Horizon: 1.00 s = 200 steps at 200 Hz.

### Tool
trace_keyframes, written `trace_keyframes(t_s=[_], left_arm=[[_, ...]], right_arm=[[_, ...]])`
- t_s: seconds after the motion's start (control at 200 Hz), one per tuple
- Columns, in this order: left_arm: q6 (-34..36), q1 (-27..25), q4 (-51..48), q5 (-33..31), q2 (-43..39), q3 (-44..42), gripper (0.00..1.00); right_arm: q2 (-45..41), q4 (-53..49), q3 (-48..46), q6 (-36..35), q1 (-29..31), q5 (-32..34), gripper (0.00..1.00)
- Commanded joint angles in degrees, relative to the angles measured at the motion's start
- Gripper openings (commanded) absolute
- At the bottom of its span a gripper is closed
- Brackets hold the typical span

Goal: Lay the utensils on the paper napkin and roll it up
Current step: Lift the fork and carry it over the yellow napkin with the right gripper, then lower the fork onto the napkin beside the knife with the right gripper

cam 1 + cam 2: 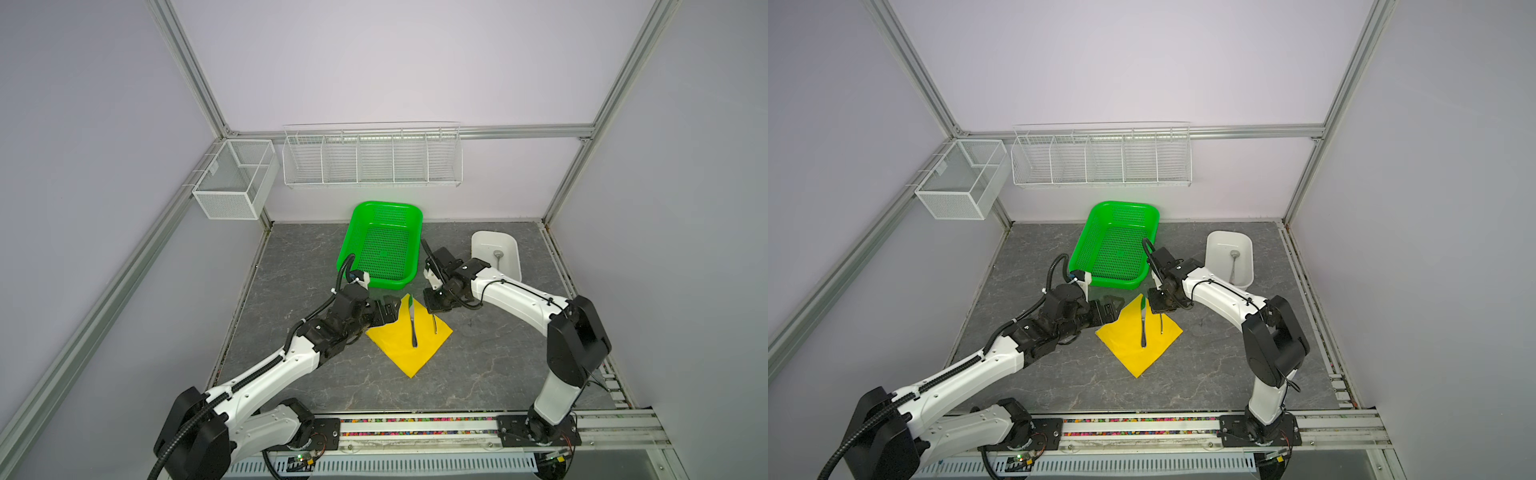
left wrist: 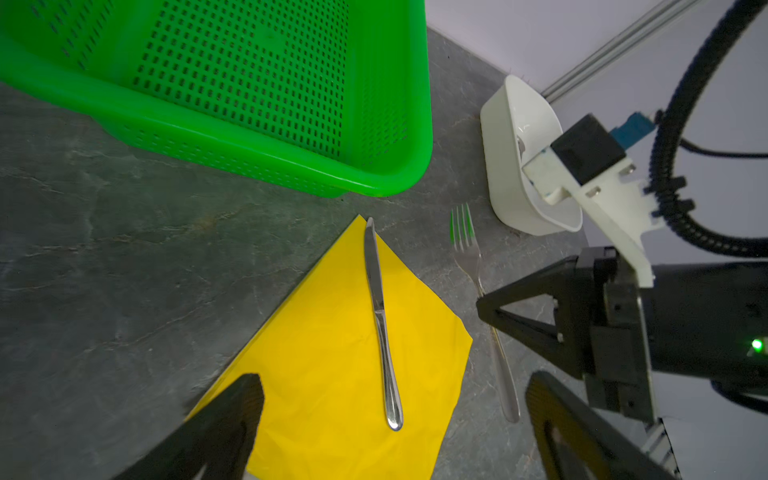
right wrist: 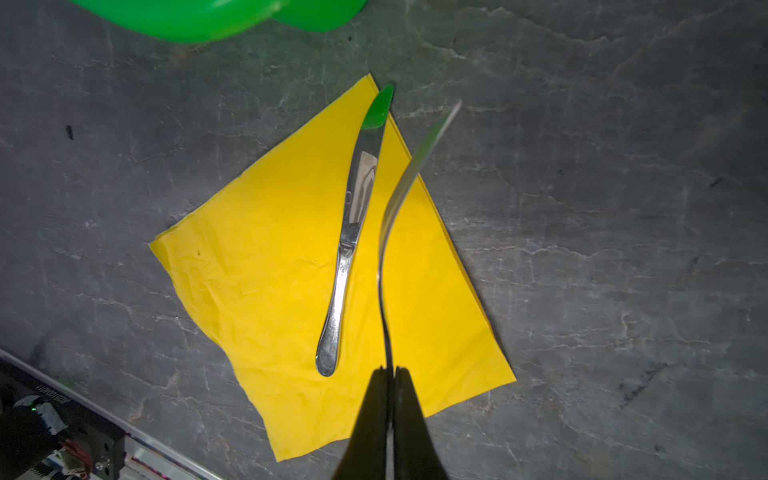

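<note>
Yellow napkin [image 1: 401, 349] flat on the grey table [image 1: 316, 374], lying as a diamond in both top views; knife [image 1: 414, 326] on the napkin, along its middle, blade tip at the napkin's far corner, handle end well inside the sheet; right gripper [image 3: 390, 372] over the napkin's right half, jaws pressed together on the handle of the fork [image 3: 401, 195]; fork seen edge-on, tines toward the napkin's far corner; whether fork touches napkin, cannot tell; left gripper [image 1: 390, 311] at the napkin's upper left edge, jaws spread wide, gripping nothing; green basket [image 1: 384, 249] just beyond the napkin's far corner; white tub [image 1: 482, 245] beyond and right of the napkin, well apart; spoon [image 1: 498, 254] inside the tub
</note>
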Motion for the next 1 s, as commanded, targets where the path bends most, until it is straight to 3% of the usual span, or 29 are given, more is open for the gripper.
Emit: trace_keyframes(t_s=[0.0, 0.545, 0.995], left_arm=[[-0.93, 0.54, -1.47, -5.02, -2.82, -0.28, 1.0], [0.03, 0.87, -4.1, -8.43, -6.57, 0.07, 1.0], [0.81, 0.89, -5.79, -8.97, -6.51, 1.32, 1.0]], right_arm=[[3.91, -2.28, 1.29, 3.61, 2.19, 6.67, 0.06], [12.87, -7.17, 5.74, 7.15, 7.34, 16.09, 0.08], [16.31, -7.97, 8.49, 5.78, 8.99, 16.71, 0.1]])
